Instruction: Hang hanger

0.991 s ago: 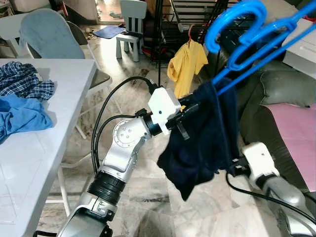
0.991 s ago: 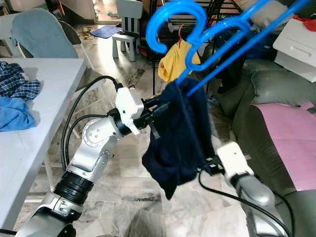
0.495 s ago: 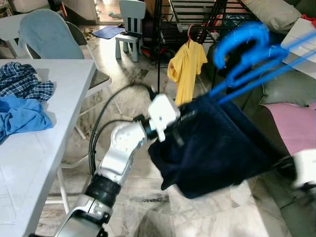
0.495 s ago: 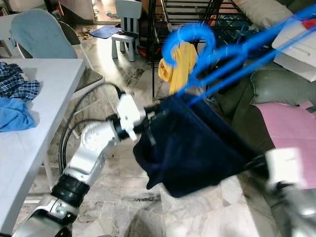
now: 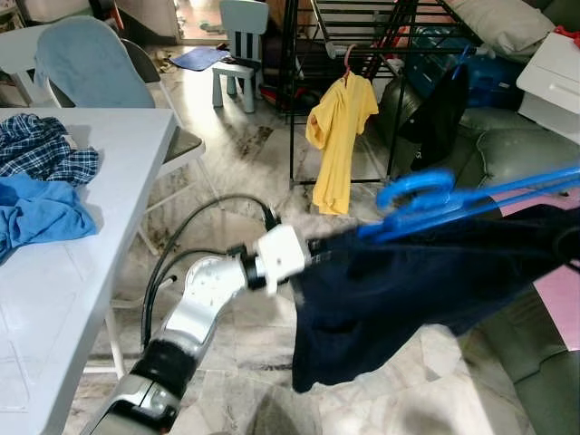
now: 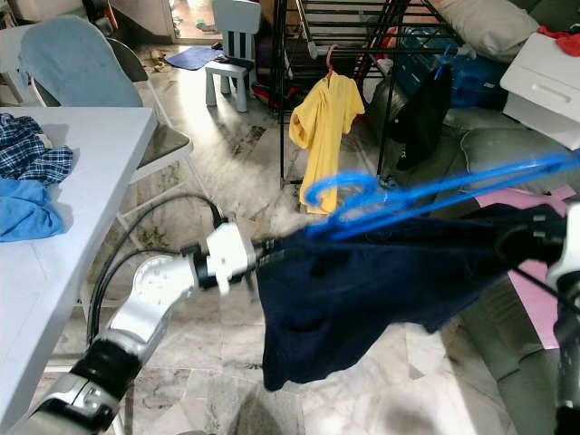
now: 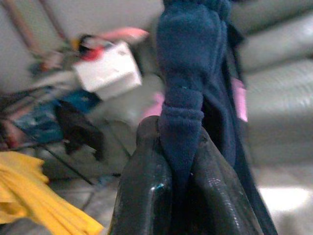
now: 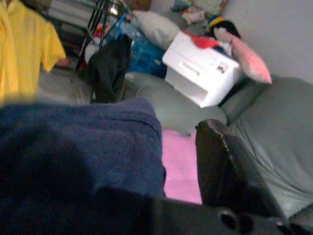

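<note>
Stretching one navy garment (image 5: 426,290), two grippers, left gripper (image 7: 182,147), right gripper (image 8: 161,196).

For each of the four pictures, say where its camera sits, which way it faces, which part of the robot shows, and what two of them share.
Left eye view: on the head, looking down and forward at the navy garment on the blue hanger; left arm shows.
Right eye view: beside it, same scene; yellow shirt on the rack.
Left wrist view: along the left tool, pinching navy cloth.
Right wrist view: along the right tool, toward the grey sofa.
Shared: all show the navy garment.
</note>
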Robot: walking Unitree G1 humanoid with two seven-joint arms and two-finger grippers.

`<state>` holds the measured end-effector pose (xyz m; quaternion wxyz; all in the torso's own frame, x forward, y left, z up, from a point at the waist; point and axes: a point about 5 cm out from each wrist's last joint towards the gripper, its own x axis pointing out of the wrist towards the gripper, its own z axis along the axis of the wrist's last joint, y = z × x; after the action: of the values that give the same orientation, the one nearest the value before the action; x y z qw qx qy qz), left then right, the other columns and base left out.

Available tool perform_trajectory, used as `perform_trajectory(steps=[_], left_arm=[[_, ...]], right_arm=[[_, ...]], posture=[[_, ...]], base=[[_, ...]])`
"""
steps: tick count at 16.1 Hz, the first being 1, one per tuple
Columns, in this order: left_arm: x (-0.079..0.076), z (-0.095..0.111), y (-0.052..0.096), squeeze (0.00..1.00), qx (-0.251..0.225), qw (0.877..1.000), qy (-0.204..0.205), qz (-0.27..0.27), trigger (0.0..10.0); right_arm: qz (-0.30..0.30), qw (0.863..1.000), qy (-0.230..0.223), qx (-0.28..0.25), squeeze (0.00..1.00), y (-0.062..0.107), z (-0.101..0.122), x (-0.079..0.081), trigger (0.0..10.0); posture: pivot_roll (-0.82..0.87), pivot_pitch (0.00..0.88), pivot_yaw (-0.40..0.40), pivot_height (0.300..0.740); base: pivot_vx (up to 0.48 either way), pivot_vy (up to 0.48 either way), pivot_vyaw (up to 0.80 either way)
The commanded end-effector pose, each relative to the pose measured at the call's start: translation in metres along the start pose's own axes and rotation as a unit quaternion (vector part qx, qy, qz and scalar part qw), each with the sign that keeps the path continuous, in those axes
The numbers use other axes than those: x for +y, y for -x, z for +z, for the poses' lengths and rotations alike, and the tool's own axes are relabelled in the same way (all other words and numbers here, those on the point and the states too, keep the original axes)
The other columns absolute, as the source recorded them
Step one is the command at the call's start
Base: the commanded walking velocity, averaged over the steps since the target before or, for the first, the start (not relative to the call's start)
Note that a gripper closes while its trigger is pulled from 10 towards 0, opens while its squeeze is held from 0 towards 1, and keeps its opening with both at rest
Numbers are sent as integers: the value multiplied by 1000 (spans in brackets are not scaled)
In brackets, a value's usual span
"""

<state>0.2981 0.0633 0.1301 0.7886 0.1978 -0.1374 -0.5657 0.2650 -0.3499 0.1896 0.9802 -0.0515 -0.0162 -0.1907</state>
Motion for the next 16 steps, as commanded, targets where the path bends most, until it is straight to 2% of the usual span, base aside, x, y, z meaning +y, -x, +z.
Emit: perform_trajectory(steps=[1, 4, 7, 8, 9, 11, 13, 14, 16], left_arm=[[-7, -15, 15, 0, 36, 999, 5, -23, 0], [-19, -26, 20, 0, 74, 994, 0, -86, 0], [-17, -36, 24, 0, 121, 988, -6, -100, 0], [-14, -39, 23, 0, 133, 988, 5, -76, 0], [-9, -41, 20, 0, 138, 989, 43, -39, 0], [-4, -43, 17, 0, 144, 986, 83, 5, 0], [5, -47, 15, 0, 161, 976, 132, 61, 0], [6, -45, 13, 0, 147, 977, 139, 61, 0], [9, -47, 13, 0, 163, 970, 163, 81, 0]], right_arm=[[-63, 998, 5, -24, 0, -2, 18, -24, 0], [-62, 997, 9, -48, 0, -3, 29, -21, 0], [-52, 997, 15, -59, 0, -2, 32, -17, 0], [-47, 997, 15, -66, 0, -1, 33, -16, 0], [-35, 996, 12, -75, 0, 0, 35, -14, 0], [-9, 995, 3, -95, 0, 2, 38, -7, 0], [26, 993, 7, -115, 0, 4, 44, 2, 0], [32, 992, 11, -123, 0, 4, 46, 4, 0], [48, 989, 10, -138, 0, 5, 49, 8, 0]], posture=[[-2, 0, -79, 740], [-3, 0, -75, 740], [-7, 0, -70, 740], [-8, 0, -68, 740], [-8, 0, -68, 740], [-7, 0, -67, 740], [-8, 0, -66, 740], [-8, 0, -66, 740], [-6, 0, -66, 740]], base=[[0, 0, 0], [0, 0, 0], [0, 0, 0], [0, 0, 0], [0, 0, 0], [0, 0, 0], [0, 0, 0], [0, 0, 0], [0, 0, 0]])
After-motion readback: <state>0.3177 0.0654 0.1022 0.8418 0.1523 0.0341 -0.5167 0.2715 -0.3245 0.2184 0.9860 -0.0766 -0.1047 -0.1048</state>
